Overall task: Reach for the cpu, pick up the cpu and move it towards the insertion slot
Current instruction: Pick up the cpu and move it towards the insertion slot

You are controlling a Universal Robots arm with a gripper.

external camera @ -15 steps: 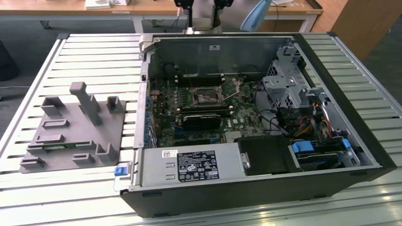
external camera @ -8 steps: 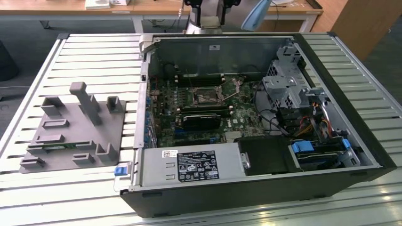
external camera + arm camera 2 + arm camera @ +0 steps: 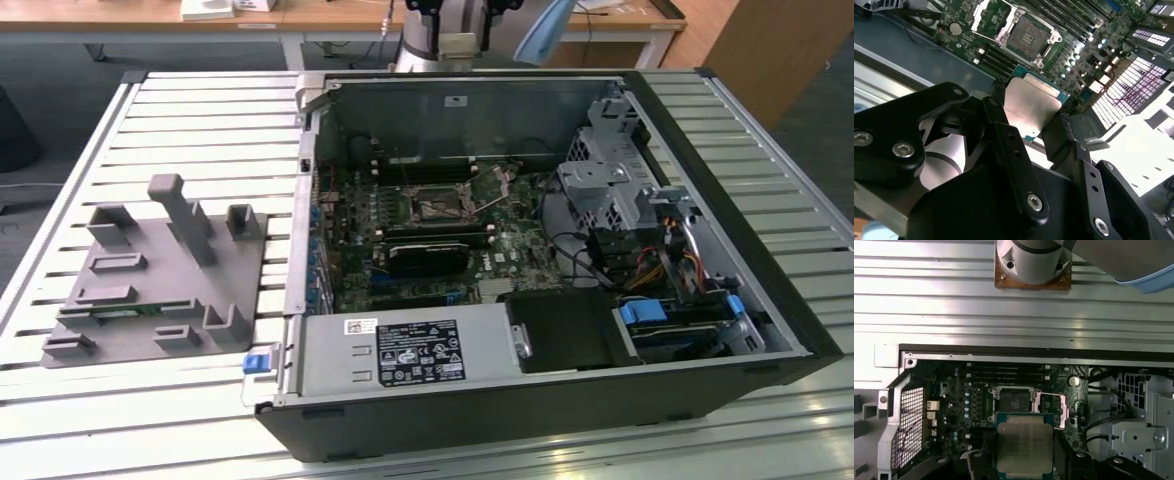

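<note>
Second wrist view: fingers [image 3: 1026,107] clamping cpu [image 3: 1031,102]

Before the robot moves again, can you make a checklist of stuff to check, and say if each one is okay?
1. Chip held: the hand grips the cpu by two opposite edges, in both wrist views. Ok.
2. Chip lifted: the cpu hangs above the green board, touching nothing else. Ok.
3. Socket open: the insertion slot shows a dark, bare square with its metal frame swung aside. Ok.
4. Over the socket: in the first wrist view the cpu sits beside the slot, not over it. Not ok.
5. Chip level with the socket: cannot tell.
</note>
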